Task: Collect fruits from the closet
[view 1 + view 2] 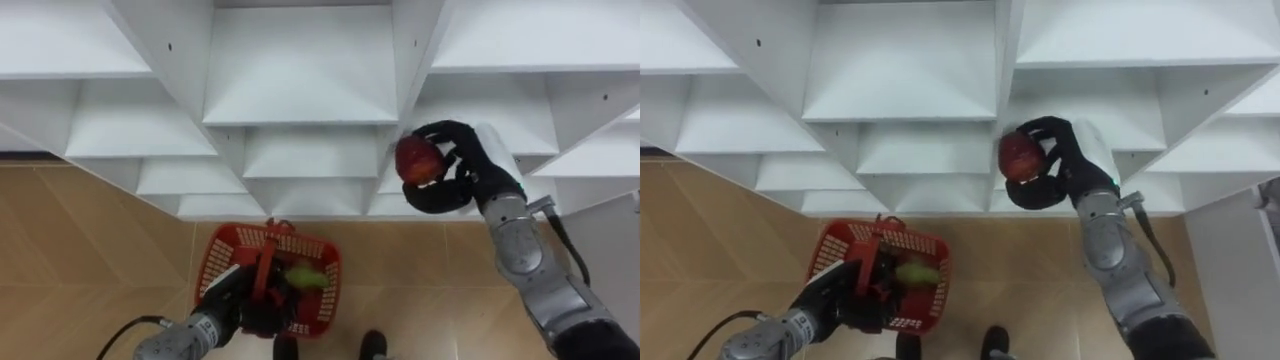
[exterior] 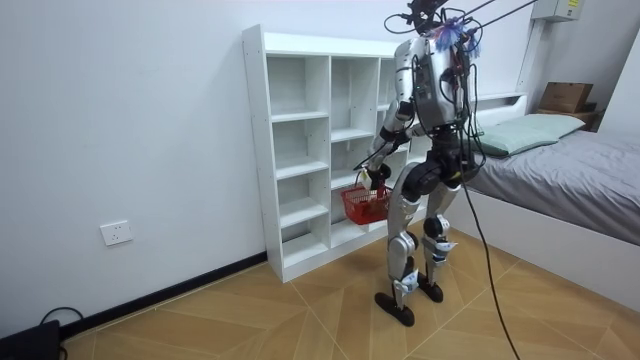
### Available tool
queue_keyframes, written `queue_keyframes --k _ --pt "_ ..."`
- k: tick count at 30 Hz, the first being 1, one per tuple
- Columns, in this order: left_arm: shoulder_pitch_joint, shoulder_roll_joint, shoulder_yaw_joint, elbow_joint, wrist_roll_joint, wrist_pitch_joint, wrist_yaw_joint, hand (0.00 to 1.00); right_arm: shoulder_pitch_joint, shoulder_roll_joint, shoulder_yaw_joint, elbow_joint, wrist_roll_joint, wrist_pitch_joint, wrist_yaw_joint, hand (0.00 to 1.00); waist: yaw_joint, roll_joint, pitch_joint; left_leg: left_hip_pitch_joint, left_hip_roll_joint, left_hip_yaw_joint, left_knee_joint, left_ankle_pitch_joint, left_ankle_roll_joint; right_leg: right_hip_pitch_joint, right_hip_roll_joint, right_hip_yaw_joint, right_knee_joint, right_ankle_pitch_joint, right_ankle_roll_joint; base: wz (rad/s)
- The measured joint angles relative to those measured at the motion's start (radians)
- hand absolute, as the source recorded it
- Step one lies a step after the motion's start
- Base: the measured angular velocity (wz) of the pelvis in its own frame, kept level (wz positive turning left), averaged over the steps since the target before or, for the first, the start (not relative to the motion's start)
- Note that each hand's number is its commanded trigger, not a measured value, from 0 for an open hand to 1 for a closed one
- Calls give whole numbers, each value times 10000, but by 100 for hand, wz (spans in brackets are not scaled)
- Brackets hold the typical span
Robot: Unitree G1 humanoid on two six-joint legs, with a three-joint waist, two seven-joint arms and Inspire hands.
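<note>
My right hand clasps a red apple at the shelf; I see my left hand gripping the basket by its handle.

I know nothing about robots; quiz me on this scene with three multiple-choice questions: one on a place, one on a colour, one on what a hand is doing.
1. Where is the red basket?
A. on a shelf
B. hanging from the left hand
C. on the bed

2. What colour is the fruit in that basket?
A. green
B. blue
C. purple

3. What is the right hand doing?
A. resting open and empty
B. pressing flat on the floor
C. curled round a red apple

Answers:
1 B: that hand's curled fingers carry it.
2 A: green shows inside the red walls.
3 C: its fingers wrap the apple.
</note>
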Motion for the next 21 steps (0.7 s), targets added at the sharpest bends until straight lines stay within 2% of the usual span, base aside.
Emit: queue_keyframes --k 5,15,18,21 --pt "71 -2 -8 0 5 -40 -1 100 133 393 705 -3 11 -4 676 100 39 8 7 -29 80 116 -9 7 -12 6 52 -2 -161 74 -22 -4" --pt "308 -5 -6 -8 7 -43 51 100 983 419 905 -384 -23 -6 1784 100 25 38 18 -99 99 112 -135 8 -11 38 112 -20 -439 172 10 0" --pt "306 -70 -35 -216 -2 -43 194 100 1251 292 1219 -854 14 -5 2056 100 66 117 26 -205 105 111 -117 8 -11 -21 116 -58 -484 185 10 0" --pt "333 -141 -224 -425 0 -43 222 100 1404 398 1495 -859 -8 -5 2291 100 131 245 22 -204 99 119 -135 8 -11 -16 114 -56 -487 184 11 0"
